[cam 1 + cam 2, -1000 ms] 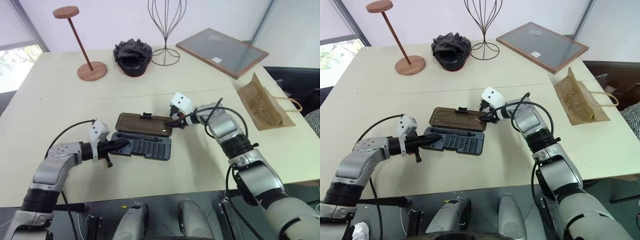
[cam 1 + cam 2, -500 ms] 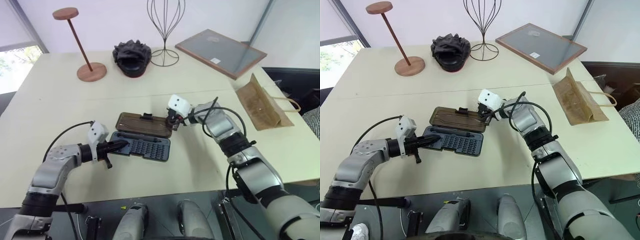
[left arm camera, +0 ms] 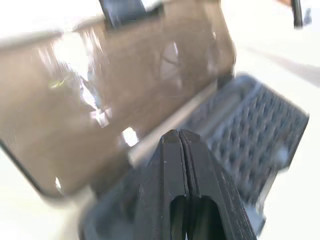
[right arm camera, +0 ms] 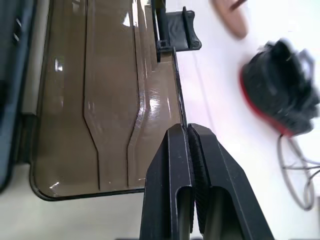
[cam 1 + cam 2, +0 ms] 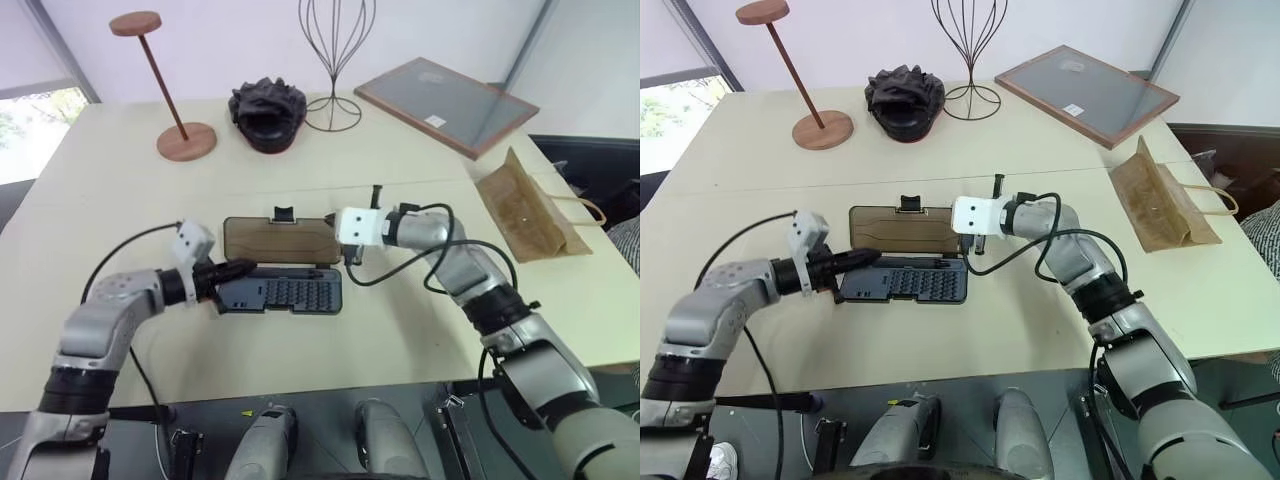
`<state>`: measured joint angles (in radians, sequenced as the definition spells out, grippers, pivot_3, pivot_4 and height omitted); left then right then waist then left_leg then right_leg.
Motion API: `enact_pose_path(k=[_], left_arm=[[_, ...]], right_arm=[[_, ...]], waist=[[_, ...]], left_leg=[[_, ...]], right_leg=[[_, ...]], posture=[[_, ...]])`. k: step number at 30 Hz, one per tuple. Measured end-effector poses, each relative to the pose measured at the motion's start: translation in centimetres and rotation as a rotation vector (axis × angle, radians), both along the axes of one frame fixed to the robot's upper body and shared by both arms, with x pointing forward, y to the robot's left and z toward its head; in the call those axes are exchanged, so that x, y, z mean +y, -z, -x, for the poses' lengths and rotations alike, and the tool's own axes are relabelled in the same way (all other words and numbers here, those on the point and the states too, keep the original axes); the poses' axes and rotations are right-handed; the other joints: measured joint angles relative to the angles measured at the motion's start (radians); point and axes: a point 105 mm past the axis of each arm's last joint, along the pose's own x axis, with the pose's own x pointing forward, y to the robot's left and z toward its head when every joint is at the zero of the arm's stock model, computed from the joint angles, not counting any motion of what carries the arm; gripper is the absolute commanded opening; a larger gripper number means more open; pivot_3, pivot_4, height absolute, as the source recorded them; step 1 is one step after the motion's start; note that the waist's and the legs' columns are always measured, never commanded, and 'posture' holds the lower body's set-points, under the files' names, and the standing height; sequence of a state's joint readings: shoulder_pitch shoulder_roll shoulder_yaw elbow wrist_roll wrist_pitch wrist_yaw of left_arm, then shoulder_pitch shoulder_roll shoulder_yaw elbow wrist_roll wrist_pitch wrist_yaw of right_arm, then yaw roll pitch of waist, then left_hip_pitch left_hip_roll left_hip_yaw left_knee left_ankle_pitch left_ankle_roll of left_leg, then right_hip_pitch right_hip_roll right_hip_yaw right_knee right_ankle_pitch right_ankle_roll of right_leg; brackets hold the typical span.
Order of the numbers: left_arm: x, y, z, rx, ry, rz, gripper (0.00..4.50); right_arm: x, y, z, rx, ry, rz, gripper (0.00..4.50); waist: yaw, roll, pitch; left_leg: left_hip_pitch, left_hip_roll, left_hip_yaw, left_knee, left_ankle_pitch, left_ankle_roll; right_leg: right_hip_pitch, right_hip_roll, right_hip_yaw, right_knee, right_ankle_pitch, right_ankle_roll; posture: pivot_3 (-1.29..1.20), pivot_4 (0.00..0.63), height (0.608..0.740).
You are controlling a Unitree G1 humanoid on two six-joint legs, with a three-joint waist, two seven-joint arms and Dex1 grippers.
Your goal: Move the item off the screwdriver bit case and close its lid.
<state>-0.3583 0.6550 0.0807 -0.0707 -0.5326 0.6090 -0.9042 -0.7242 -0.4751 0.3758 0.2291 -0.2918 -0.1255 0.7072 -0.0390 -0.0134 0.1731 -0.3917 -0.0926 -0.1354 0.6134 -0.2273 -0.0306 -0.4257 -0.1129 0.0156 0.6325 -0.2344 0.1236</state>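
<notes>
Near the bench's front edge the flat dark grey plastic bit case (image 5: 283, 292) lies long axis parallel to it, its smoky brown translucent lid (image 5: 279, 237) raised and pinched by the right tool (image 5: 348, 254), the left tool (image 5: 238, 270) closed, empty, at the case's left end, the brown paper bag (image 5: 521, 210) at the right edge.

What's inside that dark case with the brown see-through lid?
The screwdriver bit case shows rows of small bit slots and one long slot along the hinge side. Its left end is covered by the left gripper, and the raised lid hides nothing of the tray.
</notes>
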Motion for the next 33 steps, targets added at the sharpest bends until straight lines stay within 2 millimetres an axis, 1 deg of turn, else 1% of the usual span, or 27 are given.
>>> enact_pose_path(k=[3,5,6,7,9,10,11,13,15,18,23,26,28,31,33], left_arm=[[-1.3,-3.8,-0.7,-0.080,0.030,0.069,0.00],[-2.2,-7.2,-1.2,-0.140,0.052,0.145,0.00],[-2.4,-8.5,-1.3,-0.165,0.056,0.168,0.00],[-2.5,-9.9,-1.5,-0.194,0.055,0.192,0.00],[-2.1,-11.8,-2.0,-0.234,0.034,0.220,0.00],[-1.8,-12.1,-2.3,-0.236,0.021,0.226,0.00],[-1.2,-12.1,-2.6,-0.235,0.000,0.219,0.00],[0.5,-11.1,-3.5,-0.220,-0.059,0.175,0.00],[2.4,-9.2,-4.4,-0.183,-0.121,0.127,0.00],[4.3,-6.3,-5.3,-0.116,-0.189,0.094,0.00],[6.6,-3.3,-6.3,-0.067,-0.281,0.046,0.00],[6.9,-1.4,-6.6,-0.025,-0.296,0.027,0.00],[6.7,-0.9,-6.4,-0.008,-0.273,0.028,0.00],[6.0,-0.9,-5.8,0.002,-0.223,0.033,0.00],[5.0,-1.0,-4.8,0.012,-0.152,0.033,0.00]], right_arm=[[0.4,-0.3,1.0,-0.023,-0.015,-0.040,0.01],[0.5,-0.6,1.4,-0.035,-0.017,-0.064,0.01],[0.6,-0.7,1.5,-0.037,-0.015,-0.072,0.01],[0.6,-0.8,1.5,-0.038,-0.011,-0.081,0.01],[0.8,-1.0,1.6,-0.042,-0.008,-0.094,0.01],[0.9,-1.1,1.6,-0.046,-0.007,-0.104,0.01],[1.0,-1.3,1.7,-0.052,-0.008,-0.111,0.01],[1.2,-1.5,1.8,-0.057,-0.010,-0.118,0.01],[1.2,-1.6,1.7,-0.059,-0.007,-0.122,0.01],[1.2,-1.6,1.8,-0.060,-0.008,-0.125,0.01],[1.3,-1.6,1.8,-0.062,-0.009,-0.125,0.01],[1.2,-1.6,1.8,-0.061,-0.010,-0.122,0.01],[1.2,-1.5,1.8,-0.051,-0.012,-0.117,0.01],[1.2,-1.3,1.6,-0.002,0.003,-0.141,0.01],[1.1,-1.0,0.7,0.094,0.056,-0.205,0.01]], waist=[[-0.001,-0.001,0.000],[-0.003,-0.001,0.001],[-0.005,-0.001,0.001],[-0.006,-0.001,0.001],[-0.007,-0.001,0.001],[-0.007,-0.001,0.001],[-0.008,-0.001,0.001],[-0.007,-0.001,0.001],[-0.004,-0.001,0.001],[0.000,-0.001,0.001],[0.000,-0.001,0.001],[-0.001,-0.001,0.001],[-0.002,-0.001,0.001],[-0.004,-0.002,0.001],[-0.008,-0.001,0.001]], left_leg=[[0.000,0.000,0.000,0.000,0.000,0.000],[0.000,0.000,0.000,0.000,0.000,0.000],[0.000,0.000,0.000,0.000,0.000,0.000],[0.000,0.000,0.000,0.000,0.000,0.000],[0.000,0.000,0.000,0.000,0.000,-0.001],[0.000,0.000,0.000,0.000,0.001,-0.001],[0.000,0.000,0.000,0.000,0.001,-0.001],[0.000,0.000,0.000,0.000,0.001,-0.001],[0.000,0.000,0.000,0.000,0.001,-0.001],[0.000,0.000,0.000,0.000,0.001,-0.001],[0.000,0.000,0.000,0.000,0.001,-0.001],[0.000,0.000,0.000,0.000,0.001,-0.001],[0.000,0.000,0.000,0.000,0.001,-0.001],[0.000,0.000,0.000,0.000,0.001,-0.001],[0.000,0.000,0.000,0.000,0.001,-0.001]], right_leg=[[0.000,0.000,0.000,0.000,0.000,0.000],[0.000,0.000,0.000,0.000,0.000,0.000],[0.000,0.000,0.000,0.000,0.000,0.000],[0.000,0.000,0.000,0.000,0.000,0.000],[0.000,0.001,0.000,0.000,0.000,0.000],[0.000,0.001,0.000,0.000,0.000,0.000],[0.000,0.001,0.000,0.000,0.000,0.000],[0.000,0.001,0.000,0.000,0.000,0.000],[0.000,0.001,0.000,0.000,0.000,0.000],[0.000,0.001,0.000,0.000,0.000,0.000],[0.000,0.001,0.000,0.000,0.000,0.000],[0.000,0.001,0.000,0.000,0.000,0.000],[0.000,0.001,0.000,0.000,0.000,0.000],[0.000,0.001,0.000,0.000,0.000,0.000],[-0.001,0.001,0.000,0.001,0.000,0.000]], posture=[[0.00,0.150,0.740],[0.00,0.150,0.740],[0.00,0.150,0.740],[0.00,0.150,0.740],[0.00,0.150,0.740],[0.00,0.150,0.740],[0.00,0.150,0.740],[0.00,0.150,0.740],[0.00,0.150,0.740],[0.00,0.150,0.740],[0.00,0.150,0.740],[0.00,0.150,0.740],[0.00,0.150,0.740],[0.00,0.150,0.740],[0.00,0.150,0.740]])
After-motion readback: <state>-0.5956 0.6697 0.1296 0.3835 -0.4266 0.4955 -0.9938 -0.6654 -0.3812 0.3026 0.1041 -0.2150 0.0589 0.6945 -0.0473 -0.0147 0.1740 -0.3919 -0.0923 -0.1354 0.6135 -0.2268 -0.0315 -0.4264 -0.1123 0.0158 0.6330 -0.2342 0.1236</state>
